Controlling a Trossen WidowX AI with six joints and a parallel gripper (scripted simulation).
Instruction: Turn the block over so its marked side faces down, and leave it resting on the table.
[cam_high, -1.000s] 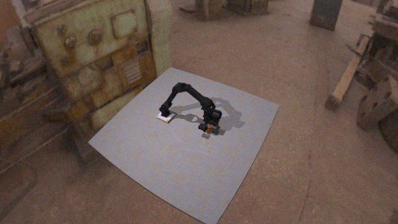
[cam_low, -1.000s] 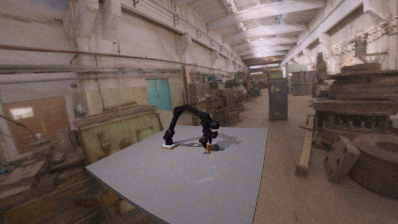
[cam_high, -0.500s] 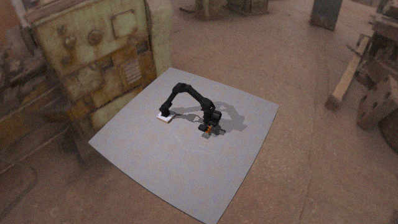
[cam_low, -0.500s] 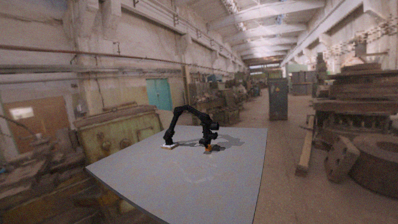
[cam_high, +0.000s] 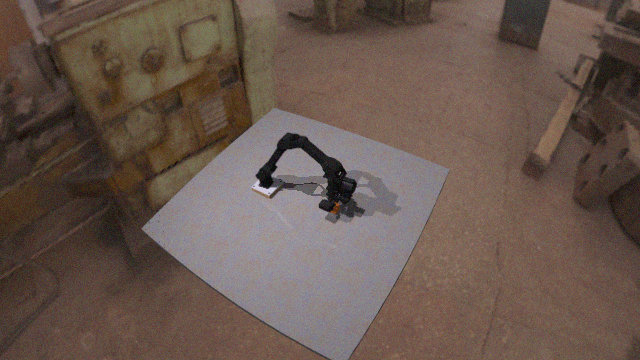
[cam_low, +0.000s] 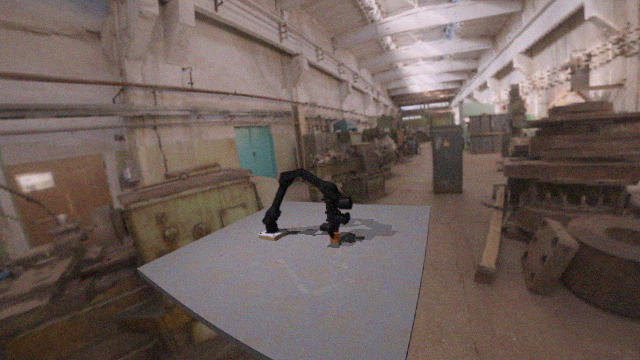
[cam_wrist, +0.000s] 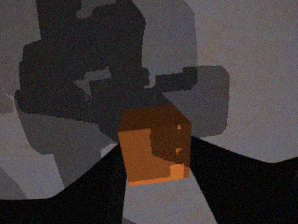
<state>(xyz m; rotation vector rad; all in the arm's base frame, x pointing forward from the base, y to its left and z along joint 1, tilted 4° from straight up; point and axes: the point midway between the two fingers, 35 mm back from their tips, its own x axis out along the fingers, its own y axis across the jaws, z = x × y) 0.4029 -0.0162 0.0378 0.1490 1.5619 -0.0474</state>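
The orange block (cam_high: 336, 207) (cam_low: 334, 238) (cam_wrist: 137, 157) is between the fingers of my gripper (cam_high: 335, 204) (cam_low: 334, 234) (cam_wrist: 154, 144), which is shut on it and points down. The block is at or just above the grey table (cam_high: 250, 260) (cam_low: 350, 310) (cam_wrist: 260, 110); I cannot tell whether it touches. In the wrist view two of its faces show, orange and partly in shadow, and I see no dark square mark on them. The marked side is hidden. The fingers cover the block's left and right sides.
The arm's white base plate (cam_high: 266, 189) (cam_low: 272, 235) stands on the table to the left of the block in the top and exterior views. The arm arches over from it. Dark arm shadows fall around the block. The table's right edge lies beyond the gripper.
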